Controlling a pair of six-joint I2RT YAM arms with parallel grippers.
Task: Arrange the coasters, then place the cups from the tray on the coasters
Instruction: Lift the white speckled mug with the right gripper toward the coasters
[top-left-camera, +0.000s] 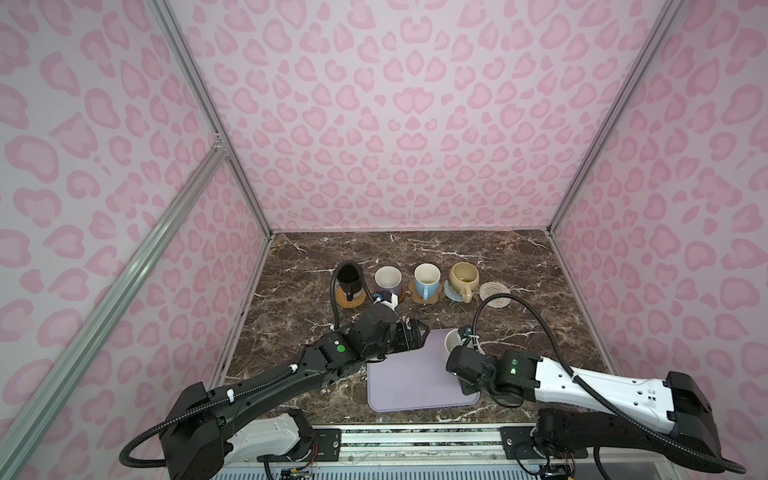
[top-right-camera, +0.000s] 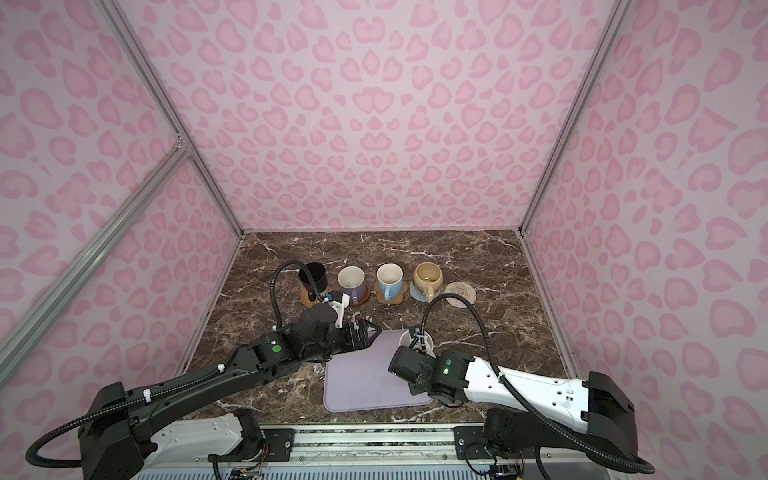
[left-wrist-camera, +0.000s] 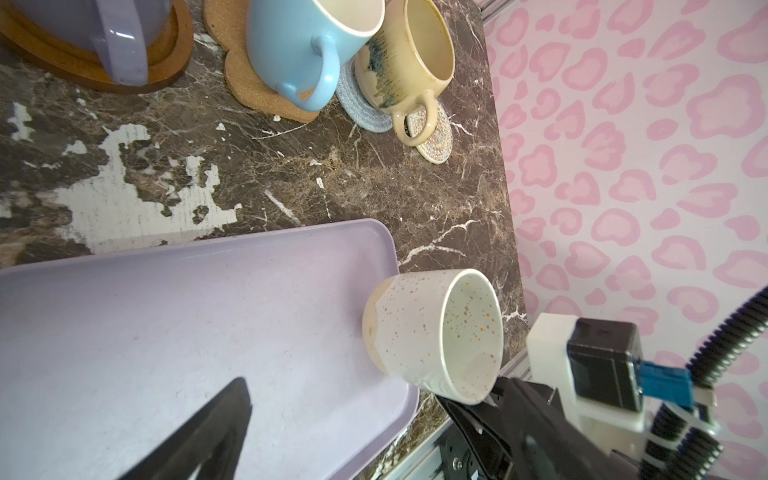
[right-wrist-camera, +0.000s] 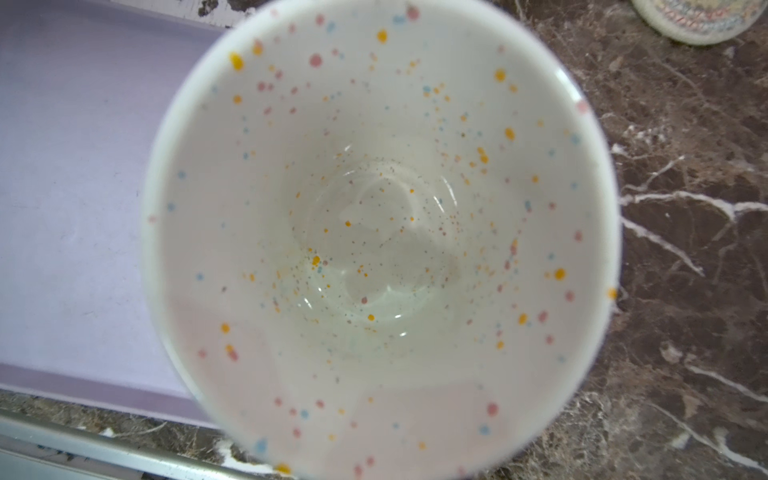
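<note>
Now: speckled cup (left-wrist-camera: 415, 328), fifth item.
My right gripper (left-wrist-camera: 492, 397) is closed on it; bare cream coaster (top-left-camera: 495, 294) lies farther back, slightly right.

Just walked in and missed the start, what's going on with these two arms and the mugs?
The right gripper is shut on the speckled white cup, tilted at the far right corner of the tray. The left gripper is open and empty over its far left corner. The black cup, lavender cup, light blue cup and yellow-beige cup each sit on a coaster in the back row; the cream woven coaster at its right end is bare.
</note>
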